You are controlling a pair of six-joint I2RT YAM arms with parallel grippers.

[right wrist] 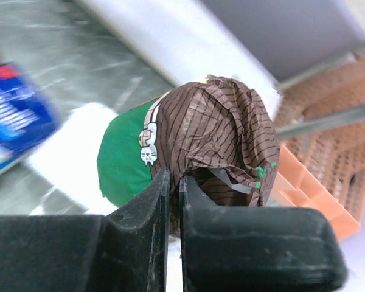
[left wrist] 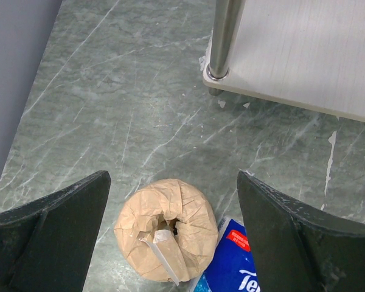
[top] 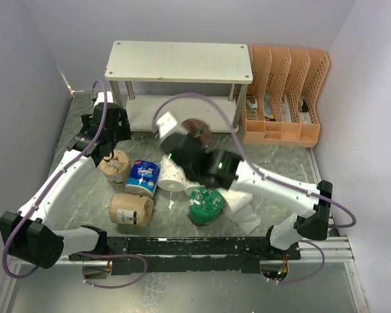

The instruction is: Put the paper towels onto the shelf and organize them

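Before the shelf [top: 180,62], right gripper [right wrist: 174,182] clamped on brown roll [right wrist: 219,131], left gripper [left wrist: 173,177] spread wide over tan roll [left wrist: 164,234].

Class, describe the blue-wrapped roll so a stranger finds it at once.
Start at the cream two-tier shelf at the back. In front, the blue-wrapped roll sits between a tan paper-wrapped roll and a white roll. Only it is blue, with white lettering.

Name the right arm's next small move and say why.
Probably ease forward toward the shelf: the right end effector is shut on the brown roll, held up just short of the shelf, which looks bare on top.
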